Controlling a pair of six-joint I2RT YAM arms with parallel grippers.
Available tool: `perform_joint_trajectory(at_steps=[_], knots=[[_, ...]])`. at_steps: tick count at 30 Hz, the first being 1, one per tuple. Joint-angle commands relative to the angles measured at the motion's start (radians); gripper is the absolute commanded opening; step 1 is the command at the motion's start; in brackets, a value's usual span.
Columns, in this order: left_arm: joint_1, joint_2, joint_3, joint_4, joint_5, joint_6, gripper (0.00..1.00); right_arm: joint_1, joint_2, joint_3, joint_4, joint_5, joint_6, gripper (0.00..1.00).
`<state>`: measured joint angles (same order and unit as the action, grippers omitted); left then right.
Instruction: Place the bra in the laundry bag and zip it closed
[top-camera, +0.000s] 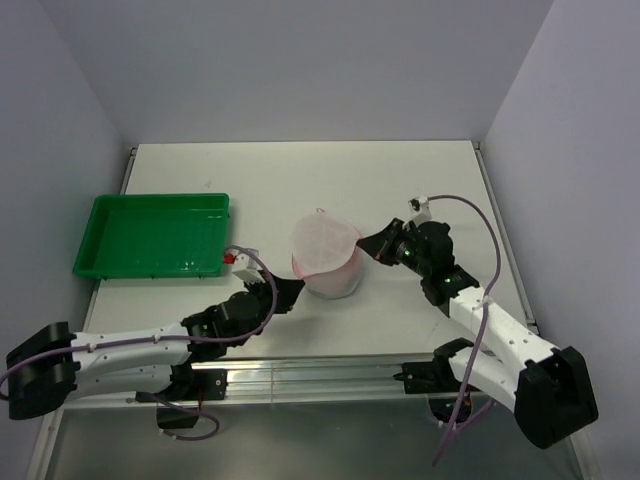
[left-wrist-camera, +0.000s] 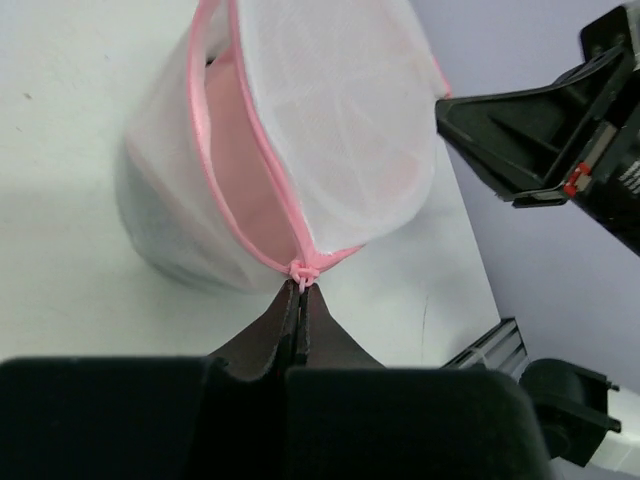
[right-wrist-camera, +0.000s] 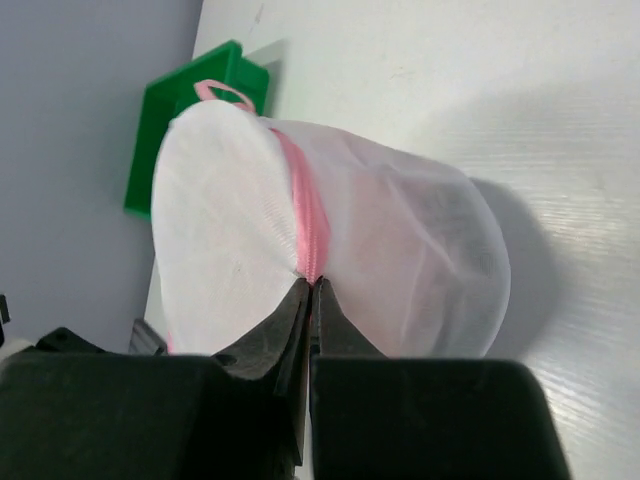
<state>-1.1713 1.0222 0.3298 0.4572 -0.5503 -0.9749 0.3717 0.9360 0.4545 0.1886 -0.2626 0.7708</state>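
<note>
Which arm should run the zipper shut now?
Left. The left gripper is shut on the zipper pull at the foot of the open gap in the laundry bag. The right gripper only pinches the pink trim on the far side, good for bracing.

From above and behind the arm bases, my top view looks down on the whole worktop (top-camera: 400, 180). Each wrist view sits close, sighting along the left fingers (left-wrist-camera: 262, 338) or right fingers (right-wrist-camera: 275, 328) from opposite sides (facing each other); all three share the laundry bag (top-camera: 325, 255).
</note>
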Motion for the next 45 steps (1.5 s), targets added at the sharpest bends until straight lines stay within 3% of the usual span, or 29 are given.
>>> perform_joint_trajectory(at_steps=[1,5,8,9,12,15,20,23,24,26,27,30,32,33,36,41,42,45], knots=[[-0.008,-0.111,-0.017,-0.173,-0.149,0.01,0.0,-0.06,0.067,0.117,0.029,0.003,-0.09,0.0],[-0.01,-0.162,-0.023,-0.137,-0.12,0.03,0.0,-0.057,0.223,0.234,0.041,-0.092,-0.108,0.02],[-0.01,-0.102,0.014,-0.081,-0.071,0.036,0.0,-0.028,0.213,0.211,0.042,-0.052,-0.09,0.5],[-0.011,-0.082,0.023,-0.072,-0.062,0.039,0.0,-0.018,0.202,0.202,0.028,-0.034,-0.088,0.71],[-0.018,-0.028,0.025,0.029,-0.016,0.024,0.0,0.059,0.086,0.11,0.005,0.008,-0.076,0.88],[-0.021,0.03,0.058,0.083,0.025,0.022,0.0,0.149,-0.083,-0.02,0.006,0.062,-0.001,0.88],[-0.05,0.11,0.084,0.172,0.046,0.021,0.0,0.245,-0.227,-0.144,0.064,0.062,0.154,0.84],[-0.066,0.133,0.11,0.173,0.061,0.039,0.0,0.259,-0.206,-0.155,0.12,0.053,0.17,0.78],[-0.076,0.136,0.11,0.173,0.053,0.035,0.0,0.259,-0.188,-0.146,0.124,0.036,0.168,0.69],[-0.085,0.148,0.101,0.179,0.05,0.009,0.0,0.26,-0.14,-0.131,0.143,0.017,0.177,0.67],[-0.087,0.153,0.1,0.182,0.053,0.001,0.0,0.26,-0.129,-0.135,0.187,0.013,0.188,0.57],[-0.09,0.159,0.097,0.175,0.059,0.004,0.0,0.26,-0.085,-0.143,0.239,0.016,0.202,0.41],[-0.094,0.151,0.075,0.176,0.044,-0.013,0.0,0.259,-0.062,-0.128,0.238,0.013,0.194,0.31],[-0.094,0.147,0.072,0.176,0.043,-0.016,0.0,0.26,-0.059,-0.128,0.238,0.017,0.196,0.18],[-0.094,0.127,0.087,0.114,0.02,0.014,0.0,0.25,-0.069,-0.123,0.192,0.077,0.161,0.0],[-0.094,-0.002,0.022,0.032,-0.051,0.016,0.0,0.098,-0.043,-0.068,0.137,0.031,0.055,0.0],[-0.093,-0.025,0.017,-0.03,-0.08,0.016,0.0,0.028,-0.033,-0.056,0.144,0.013,0.047,0.0],[-0.093,-0.12,-0.012,-0.141,-0.14,0.015,0.0,-0.027,0.069,0.041,0.149,-0.093,-0.004,0.0]])
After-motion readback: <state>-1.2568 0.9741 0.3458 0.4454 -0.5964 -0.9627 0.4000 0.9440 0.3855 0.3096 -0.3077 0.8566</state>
